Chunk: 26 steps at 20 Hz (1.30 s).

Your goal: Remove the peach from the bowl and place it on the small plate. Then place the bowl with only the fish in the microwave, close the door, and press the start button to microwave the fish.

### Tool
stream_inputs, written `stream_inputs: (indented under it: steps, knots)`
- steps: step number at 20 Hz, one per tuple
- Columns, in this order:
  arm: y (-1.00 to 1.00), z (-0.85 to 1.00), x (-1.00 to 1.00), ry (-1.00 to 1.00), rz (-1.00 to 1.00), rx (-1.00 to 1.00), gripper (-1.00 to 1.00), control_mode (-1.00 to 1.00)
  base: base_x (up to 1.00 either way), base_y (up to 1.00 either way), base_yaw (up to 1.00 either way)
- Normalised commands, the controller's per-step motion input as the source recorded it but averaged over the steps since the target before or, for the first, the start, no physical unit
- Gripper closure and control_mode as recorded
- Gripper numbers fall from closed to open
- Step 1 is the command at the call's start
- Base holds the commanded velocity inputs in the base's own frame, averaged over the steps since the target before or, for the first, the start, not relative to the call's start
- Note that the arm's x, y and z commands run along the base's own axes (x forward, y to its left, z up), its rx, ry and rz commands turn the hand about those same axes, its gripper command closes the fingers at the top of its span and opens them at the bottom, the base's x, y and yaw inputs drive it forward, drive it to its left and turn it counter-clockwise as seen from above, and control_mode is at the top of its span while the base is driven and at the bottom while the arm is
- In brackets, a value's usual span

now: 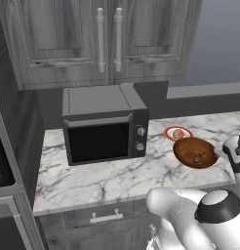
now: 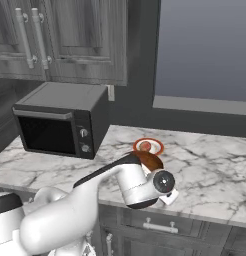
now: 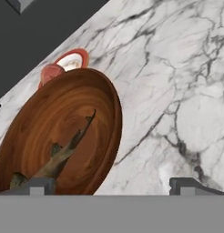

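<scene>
Bowl (image 3: 63,136) of dark wood sits on the marble counter (image 1: 107,171), right of the microwave (image 1: 105,124), holding just the fish (image 3: 63,152). Peach (image 3: 51,73) rests on the plate (image 3: 75,59) just behind the bowl. Hand (image 3: 111,184) hovers over the bowl's rim, fingers spread wide, likely readying a grasp.
</scene>
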Motion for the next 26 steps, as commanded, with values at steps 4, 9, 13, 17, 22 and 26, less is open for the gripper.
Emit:
stream_inputs:
  steps: [4,9,13,17,22,26]
  knots:
    - [0.09,-0.20,0.17,0.00,0.00,0.06,-1.00,-1.00,0.00,0.00,0.00]
    - [0.02,-0.09,0.30,0.03,0.00,0.01,-1.00,-1.00,0.00,0.00,0.00]
    - [0.00,-0.20,0.33,0.03,0.00,0.00,-1.00,-1.00,0.00,0.00,0.00]
    - [0.00,-0.38,0.13,0.00,0.00,0.01,-1.00,-1.00,0.00,0.00,0.00]
    - [0.27,-0.23,0.27,0.04,0.00,0.00,1.00,-1.00,0.00,0.00,0.00]
    - [0.17,-0.08,0.15,0.02,0.00,0.00,1.00,-1.00,0.00,0.00,0.00]
